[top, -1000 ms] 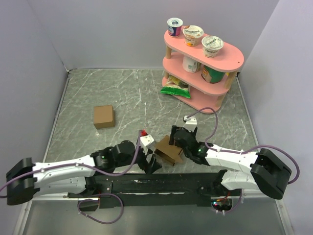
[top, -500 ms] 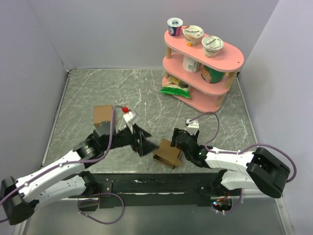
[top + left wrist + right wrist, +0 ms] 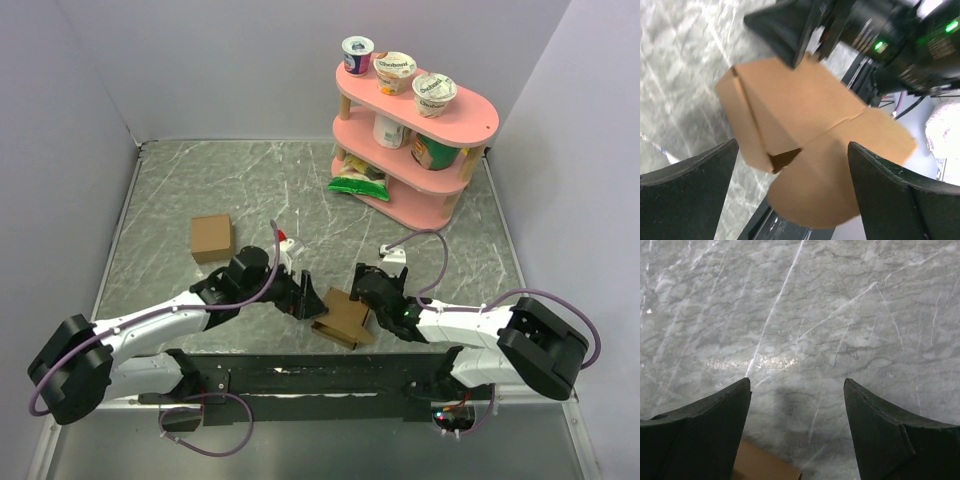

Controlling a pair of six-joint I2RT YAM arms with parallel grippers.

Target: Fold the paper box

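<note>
The paper box (image 3: 343, 318) sits part-folded, one rounded flap lying open. Just left of it, the left gripper (image 3: 792, 145) stands wide apart, empty. At the box's far side, the right gripper (image 3: 796, 381) is also spread, gripping nothing. Farther back left of the box sits a cardboard cube (image 3: 211, 237).

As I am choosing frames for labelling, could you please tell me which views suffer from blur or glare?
Left wrist view: the paper box looks soft and slightly smeared, and so does the background. Right wrist view: fairly sharp, with a pale glare patch on the table. Top view: evenly lit and crisp, with only soft shadows.
</note>
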